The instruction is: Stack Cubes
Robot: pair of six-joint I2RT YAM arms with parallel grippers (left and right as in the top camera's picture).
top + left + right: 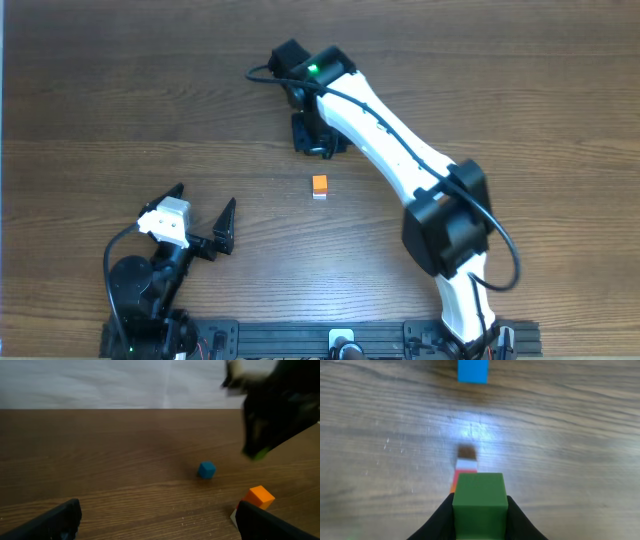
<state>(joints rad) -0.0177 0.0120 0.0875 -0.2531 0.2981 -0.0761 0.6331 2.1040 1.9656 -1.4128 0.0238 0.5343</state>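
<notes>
I see my right pincer (480, 521) clenched on a green cube (480, 494) above the wooden surface (120, 90), close to an orange cube (319, 183) touching a white cube (319, 195), a blue cube (206, 469) beyond them, and my left pincer (206, 196) released, spread wide near its base.

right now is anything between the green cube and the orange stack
Nothing visible does: the green cube, held in the right gripper, hangs near the orange cube, and the blue cube sits apart beyond it.
</notes>
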